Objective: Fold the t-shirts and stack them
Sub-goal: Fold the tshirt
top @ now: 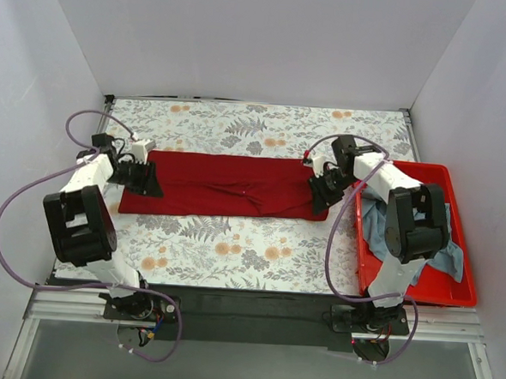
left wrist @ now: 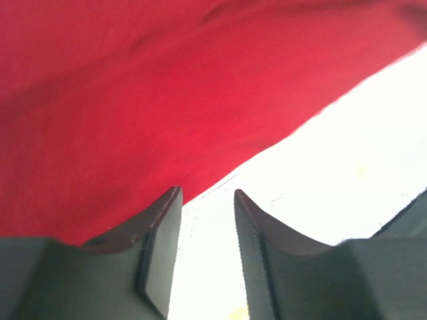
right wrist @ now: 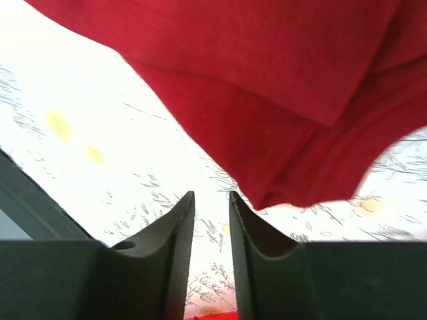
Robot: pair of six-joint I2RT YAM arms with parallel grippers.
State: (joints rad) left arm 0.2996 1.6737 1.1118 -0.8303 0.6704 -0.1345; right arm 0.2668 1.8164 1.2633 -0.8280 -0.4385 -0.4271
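Left gripper (top: 146, 180): hovering at the dark red t-shirt (top: 227, 186)'s left end, jaws slightly parted, empty. Shirt lying mid-frame as a long strip. Right gripper (top: 323, 192): likewise parted, empty, at the right end. Grey-blue t-shirt (top: 373, 224) sitting in the bin (top: 418, 294), far right. Crosswise fold likely pending, needing an end pinched.

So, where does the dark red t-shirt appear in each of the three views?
Top external: the dark red t-shirt lies spread across the table centre.
Left wrist: it fills the top and left.
Right wrist: it covers the top, with a folded corner at centre right.
Shared landmark: the flowered table cover beneath it, washed out to white in the left wrist view.
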